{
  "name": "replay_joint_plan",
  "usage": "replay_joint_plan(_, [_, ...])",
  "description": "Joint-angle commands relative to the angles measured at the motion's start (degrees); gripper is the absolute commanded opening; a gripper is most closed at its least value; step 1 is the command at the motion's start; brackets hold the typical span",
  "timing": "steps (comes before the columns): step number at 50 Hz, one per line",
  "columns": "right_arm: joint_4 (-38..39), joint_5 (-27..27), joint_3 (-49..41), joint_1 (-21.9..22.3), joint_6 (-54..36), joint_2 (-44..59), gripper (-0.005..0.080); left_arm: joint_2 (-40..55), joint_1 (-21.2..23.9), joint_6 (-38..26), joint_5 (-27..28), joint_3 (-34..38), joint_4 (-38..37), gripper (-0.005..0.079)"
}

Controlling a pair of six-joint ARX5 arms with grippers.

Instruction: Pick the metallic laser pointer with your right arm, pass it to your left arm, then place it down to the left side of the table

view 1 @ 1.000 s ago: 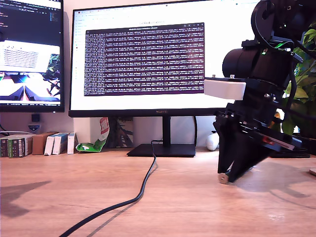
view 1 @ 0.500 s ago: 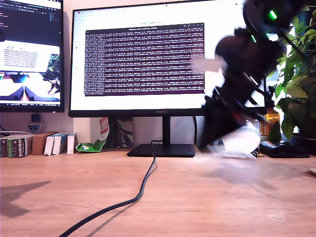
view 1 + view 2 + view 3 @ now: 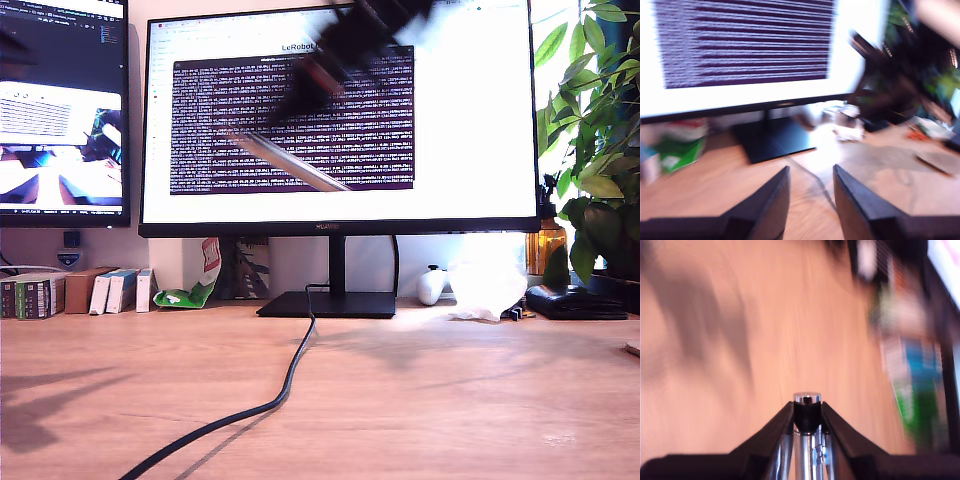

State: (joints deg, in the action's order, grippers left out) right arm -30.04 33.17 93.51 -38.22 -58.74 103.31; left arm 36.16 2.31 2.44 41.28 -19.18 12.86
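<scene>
The metallic laser pointer (image 3: 807,399) is a shiny silver cylinder with a flat round end, clamped between the black fingers of my second gripper (image 3: 807,415). In the exterior view that gripper (image 3: 300,90) is a dark blur high in front of the large monitor. The pointer (image 3: 290,160) shows just under it as a slanted silver streak, well above the table (image 3: 420,400). My first gripper (image 3: 810,195) is open with nothing between its fingers, above the wooden table (image 3: 705,190) and facing the monitor. A blurred dark arm (image 3: 890,80) crosses that view.
A black cable (image 3: 285,385) runs from the monitor stand (image 3: 328,303) toward the table's front edge. Small boxes (image 3: 60,292) line the back at the exterior view's left. A white crumpled object (image 3: 486,285) and a plant (image 3: 595,170) sit at its right.
The arm holding the pointer has lifted off the table at the exterior view's right and swung up and leftward, now high in front of the monitor and motion-blurred.
</scene>
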Motion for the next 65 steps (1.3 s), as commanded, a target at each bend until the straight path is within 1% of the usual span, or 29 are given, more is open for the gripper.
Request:
replay_joint_plan(1, [1.0,1.7,1.7,-2.0,2.1,0.2,-0.001,1.1,1.4,-2.1,0.9,-0.5,2.9,0.0245])
replay_joint_plan(9, [2.0,4.5,5.0,-5.5,2.4,0.2,-0.001,4.3,3.7,-3.1,1.9,-0.5,8.8,0.0293])
replay_joint_plan(19, [3.9,7.4,6.3,-7.6,5.1,0.2,-0.0011,8.4,5.7,-3.1,1.7,-0.5,14.6,0.0294])
replay_joint_plan(31, [4.7,9.6,6.4,-10.3,5.2,0.2,-0.0011,12.3,6.1,-2.9,0.7,-0.5,22.7,0.0294])
replay_joint_plan(42, [7.3,10.3,6.4,-12.7,5.9,0.2,-0.0011,13.7,7.1,-2.8,0.7,-0.5,25.4,0.0293])
replay_joint_plan(50, [7.9,10.2,6.4,-13.0,6.5,0.2,-0.0011,13.7,8.3,-2.9,0.7,-0.5,25.7,0.0286])
replay_joint_plan(54, [8.7,10.2,6.4,-13.0,6.5,0.2,-0.001,13.7,8.6,-2.9,0.7,-0.5,25.7,0.0246])
replay_joint_plan(61, [9.0,10.2,6.4,-13.0,6.8,0.2,-0.001,13.7,8.9,-2.9,0.7,-0.5,25.8,0.0129])
replay_joint_plan(65, [9.2,10.2,6.4,-13.0,7.7,0.2,-0.001,13.7,8.9,-2.9,0.7,-0.5,25.8,0.0083])
